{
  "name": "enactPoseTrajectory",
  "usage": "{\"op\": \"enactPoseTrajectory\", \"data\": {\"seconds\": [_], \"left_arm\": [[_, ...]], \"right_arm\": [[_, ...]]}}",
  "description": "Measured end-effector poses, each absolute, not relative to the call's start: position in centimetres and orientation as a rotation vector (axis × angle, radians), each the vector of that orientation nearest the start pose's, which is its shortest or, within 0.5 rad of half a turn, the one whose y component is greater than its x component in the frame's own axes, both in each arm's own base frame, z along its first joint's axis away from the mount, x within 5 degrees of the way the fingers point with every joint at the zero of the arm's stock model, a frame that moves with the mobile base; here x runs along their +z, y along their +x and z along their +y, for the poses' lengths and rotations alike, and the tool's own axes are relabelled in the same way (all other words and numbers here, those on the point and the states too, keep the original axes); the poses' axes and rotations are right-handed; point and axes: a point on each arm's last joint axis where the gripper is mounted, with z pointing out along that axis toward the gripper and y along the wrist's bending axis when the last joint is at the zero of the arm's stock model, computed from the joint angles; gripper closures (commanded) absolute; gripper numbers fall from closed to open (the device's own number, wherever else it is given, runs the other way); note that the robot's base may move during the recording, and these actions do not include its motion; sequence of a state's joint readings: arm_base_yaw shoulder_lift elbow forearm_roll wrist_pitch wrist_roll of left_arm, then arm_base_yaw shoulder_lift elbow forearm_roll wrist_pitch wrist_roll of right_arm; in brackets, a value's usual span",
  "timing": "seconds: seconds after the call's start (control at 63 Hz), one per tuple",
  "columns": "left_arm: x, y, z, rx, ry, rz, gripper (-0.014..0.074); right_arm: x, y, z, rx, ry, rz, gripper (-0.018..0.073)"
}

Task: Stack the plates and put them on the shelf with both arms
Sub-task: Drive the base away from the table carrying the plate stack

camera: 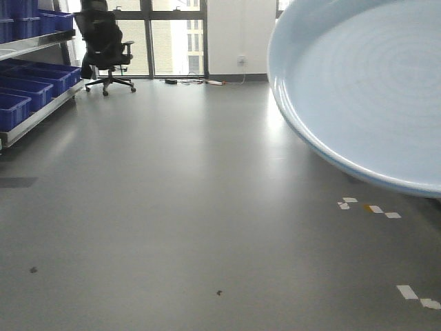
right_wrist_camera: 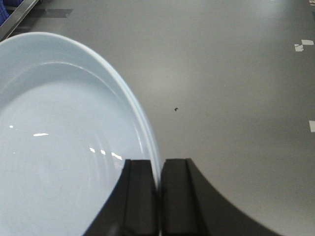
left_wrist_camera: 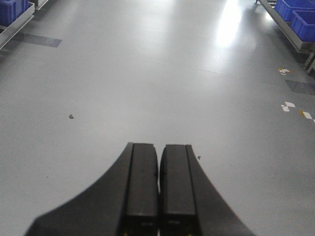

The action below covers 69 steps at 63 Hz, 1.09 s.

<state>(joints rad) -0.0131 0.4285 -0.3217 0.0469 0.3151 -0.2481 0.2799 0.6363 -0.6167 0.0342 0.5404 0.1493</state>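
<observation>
Plate (camera: 365, 89), pale bluish-white and glossy, up in the air and tilted, filling the upper right of the front view above the grey floor (camera: 172, 207). Pinched at its rim by the right gripper (right_wrist_camera: 158, 191), narrowed to just the rim's thickness. Left gripper (left_wrist_camera: 158, 187): pressed fully together, gripping nothing, hanging over the floor. Well apart from the plate, along the left side: shelf (camera: 41, 112) loaded with blue crates (camera: 31, 84). Farther back, near the windows, a black office chair (camera: 103, 45).

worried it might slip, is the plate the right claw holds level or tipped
Tipped. The plate shows its inner face to the front view, rim slanting down to the right; the right claw pinches its rim.
</observation>
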Motion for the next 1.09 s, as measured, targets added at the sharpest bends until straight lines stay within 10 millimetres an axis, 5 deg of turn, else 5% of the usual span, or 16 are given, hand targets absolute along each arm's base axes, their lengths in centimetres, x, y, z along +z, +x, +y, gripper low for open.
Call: {"op": "enactPoseTrajectory", "data": {"seconds": [1.094], "left_arm": [[26.26, 9.62, 0.01, -0.133, -0.192, 1.898, 0.0506]], "right_arm": [[31.92, 12.02, 3.62, 0.304, -0.115, 2.054, 0.0511]]}}
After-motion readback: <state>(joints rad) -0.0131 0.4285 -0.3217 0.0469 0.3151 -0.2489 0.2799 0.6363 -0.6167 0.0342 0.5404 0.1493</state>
